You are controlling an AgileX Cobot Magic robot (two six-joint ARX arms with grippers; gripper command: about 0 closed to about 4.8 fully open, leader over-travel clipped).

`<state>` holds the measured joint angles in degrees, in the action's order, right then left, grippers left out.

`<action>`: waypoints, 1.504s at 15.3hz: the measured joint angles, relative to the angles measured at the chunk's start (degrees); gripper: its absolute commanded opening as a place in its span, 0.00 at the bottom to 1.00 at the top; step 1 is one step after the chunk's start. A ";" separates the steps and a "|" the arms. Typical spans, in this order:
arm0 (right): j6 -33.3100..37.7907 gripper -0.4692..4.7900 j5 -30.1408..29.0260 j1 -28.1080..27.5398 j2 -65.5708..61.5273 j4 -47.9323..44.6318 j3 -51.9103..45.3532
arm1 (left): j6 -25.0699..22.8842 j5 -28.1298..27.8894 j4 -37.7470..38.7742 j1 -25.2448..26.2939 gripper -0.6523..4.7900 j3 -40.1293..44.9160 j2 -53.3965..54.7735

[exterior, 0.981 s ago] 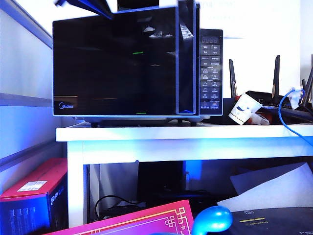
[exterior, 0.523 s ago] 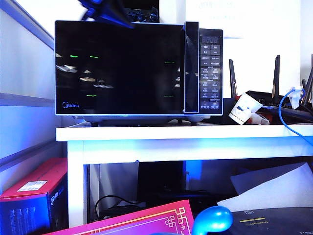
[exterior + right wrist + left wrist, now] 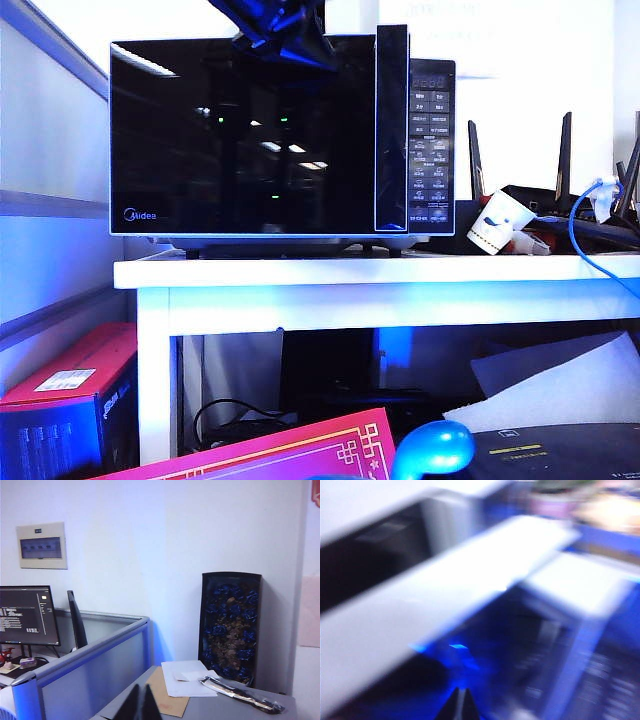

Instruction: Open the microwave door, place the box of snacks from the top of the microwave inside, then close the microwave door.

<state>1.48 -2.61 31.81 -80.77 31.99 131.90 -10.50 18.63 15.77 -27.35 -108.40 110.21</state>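
Observation:
The black microwave [image 3: 430,150] stands on the white table [image 3: 300,275]. Its glossy microwave door [image 3: 240,140] faces me, and the handle strip [image 3: 391,130] stands slightly proud of the button panel. My left gripper [image 3: 300,45] hangs at the door's top edge, left of the handle strip. In the blurred left wrist view the left gripper [image 3: 461,702] is shut on nothing, above the door's pale top edge [image 3: 445,595]. My right gripper [image 3: 140,702] is shut and empty, pointing at an office wall away from the microwave. The box of snacks is out of view.
A paper cup [image 3: 498,222], router antennas [image 3: 565,150] and a blue cable [image 3: 580,235] sit right of the microwave. Left of the table's leg is a red box [image 3: 70,385], and in front of the table a pink box [image 3: 290,450]. A dark box of blue-wrapped items [image 3: 230,625] leans on the wall.
The door swung from clearly ajar to almost flush with the front. My left arm moved right along the door's top edge and dropped lower. The right arm has stayed put.

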 measured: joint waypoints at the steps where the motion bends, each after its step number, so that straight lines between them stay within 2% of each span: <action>1: 0.00 0.09 0.02 0.00 0.02 -0.02 0.00 | 0.00 -4.50 -1.05 -0.70 0.11 0.00 0.02; 3: 0.00 0.09 0.00 0.00 0.00 0.00 0.00 | 0.00 -10.80 -4.66 -0.96 0.11 0.00 0.09; 5: 0.00 0.09 0.00 0.00 0.02 -0.04 0.00 | 0.02 -12.98 -7.32 -0.79 0.11 -0.02 0.37; 7: 0.00 0.09 0.00 0.00 0.00 -0.04 0.00 | 0.00 -18.12 -8.72 -1.05 0.11 -0.02 0.55; 12: 0.00 0.09 0.00 -0.02 0.00 -0.02 0.00 | -0.15 -19.47 -11.67 -1.27 0.11 -0.02 2.27; 14: 0.00 0.09 0.00 0.00 0.00 -0.02 0.00 | -0.17 -21.55 -12.15 -1.44 0.11 -0.02 3.15; 15: -0.02 0.09 0.00 0.00 0.00 -0.02 0.00 | -0.22 -26.03 -12.20 -1.77 0.11 0.00 3.61; 16: -0.04 0.09 0.00 0.00 0.00 -0.02 0.00 | -0.17 -27.71 -11.69 -1.77 0.11 0.00 3.61; 18: -0.20 0.09 0.00 0.00 0.02 0.13 0.00 | -0.15 -28.48 -11.69 -1.77 0.11 0.00 3.52; 21: -3.26 0.09 0.07 -0.02 2.14 4.83 -0.07 | 1.18 -30.84 -6.08 -1.31 0.11 0.48 -4.11; 23: -5.18 0.09 1.07 0.02 5.90 8.35 -0.07 | 2.19 -30.53 -5.68 -2.38 0.11 -0.22 -17.20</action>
<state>-3.70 -1.54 31.83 -74.87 40.34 131.83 -8.32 -11.90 10.09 -29.74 -108.62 93.01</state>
